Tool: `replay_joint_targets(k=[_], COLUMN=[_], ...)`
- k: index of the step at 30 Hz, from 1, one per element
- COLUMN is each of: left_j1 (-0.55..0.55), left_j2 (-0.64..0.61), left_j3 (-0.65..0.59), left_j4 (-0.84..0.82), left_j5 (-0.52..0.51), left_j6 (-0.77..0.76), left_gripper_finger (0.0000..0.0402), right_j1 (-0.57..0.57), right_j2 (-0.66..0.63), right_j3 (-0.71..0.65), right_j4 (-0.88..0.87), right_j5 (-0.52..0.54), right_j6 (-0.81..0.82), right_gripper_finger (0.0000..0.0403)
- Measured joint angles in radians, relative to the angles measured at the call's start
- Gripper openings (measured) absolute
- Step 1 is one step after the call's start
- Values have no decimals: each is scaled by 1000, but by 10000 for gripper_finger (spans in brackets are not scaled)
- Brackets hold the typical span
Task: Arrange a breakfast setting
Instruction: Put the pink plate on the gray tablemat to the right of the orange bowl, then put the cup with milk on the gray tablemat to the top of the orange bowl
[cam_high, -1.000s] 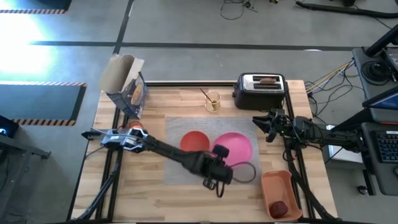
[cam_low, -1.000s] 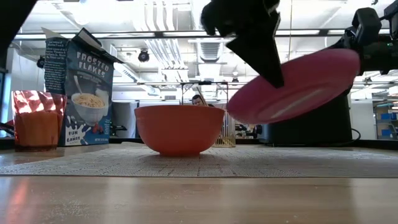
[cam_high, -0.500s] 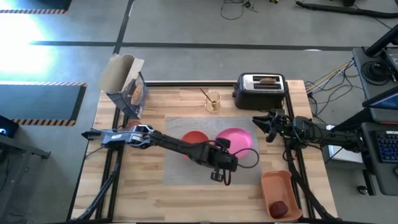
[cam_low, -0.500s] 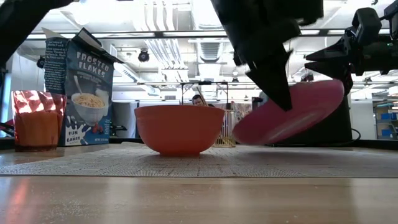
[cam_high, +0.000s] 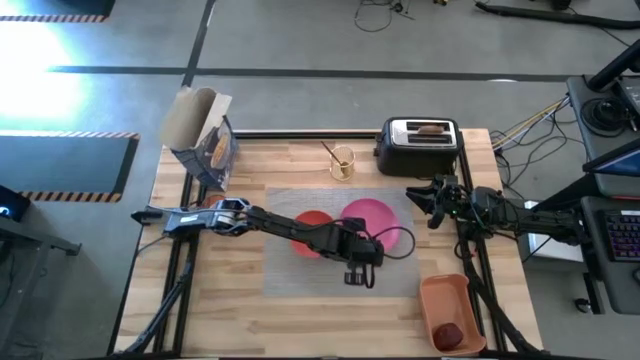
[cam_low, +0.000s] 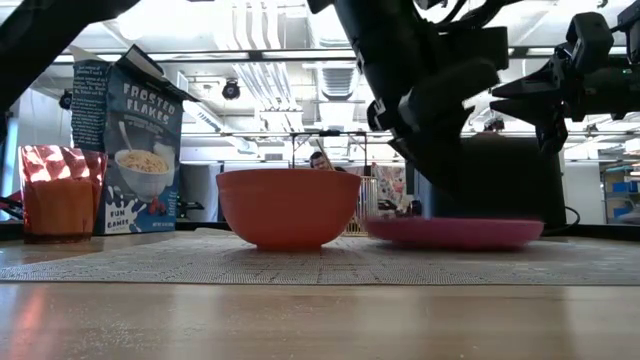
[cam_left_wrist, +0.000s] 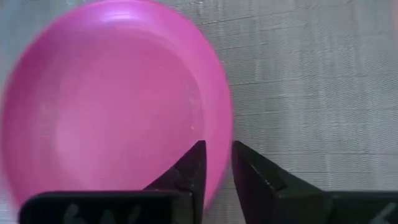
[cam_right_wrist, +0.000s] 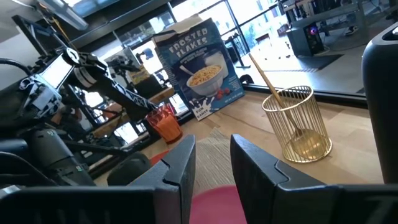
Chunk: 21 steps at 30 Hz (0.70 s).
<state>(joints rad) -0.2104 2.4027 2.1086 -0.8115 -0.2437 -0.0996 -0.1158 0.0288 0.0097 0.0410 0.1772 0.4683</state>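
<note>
Left gripper (cam_high: 357, 272) sits at the near rim of the pink plate (cam_high: 375, 222), which lies flat on the grey mat (cam_high: 290, 275) mid-desk, just right of the orange-red bowl (cam_low: 288, 207). In the wrist view the fingers straddle the plate's edge, a narrow gap between them; they are opening to let go of the rim. The plate extends away from the gripper toward the desk's far edge.

Right gripper (cam_high: 418, 200), fingers apart, waits near the desk's right edge, in front of the toaster (cam_high: 418, 145).

Half a second ago the plate hung tilted in the air; now it is level on the mat.
</note>
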Motion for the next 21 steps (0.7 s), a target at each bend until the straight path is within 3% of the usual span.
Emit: replay_joint_targets(k=[4, 10, 16, 21], left_j1=[-3, -46, -115, -175], left_j2=[0, 0, -6, -9], left_j3=[0, 58, 187, 241], left_j4=[-2, -70, -241, -422], left_j5=[50, 42, -70, -186], left_j6=[-15, 1, 41, -46], left_gripper_finger=[102, 137, 142, 143], right_j1=[0, 0, 0, 0], right_j2=[0, 0, 0, 0], right_j3=[0, 0, 0, 0], right_j4=[0, 0, 0, 0], right_j5=[0, 0, 0, 0], right_j6=[0, 0, 0, 0], right_gripper_finger=[91, 91, 91, 91])
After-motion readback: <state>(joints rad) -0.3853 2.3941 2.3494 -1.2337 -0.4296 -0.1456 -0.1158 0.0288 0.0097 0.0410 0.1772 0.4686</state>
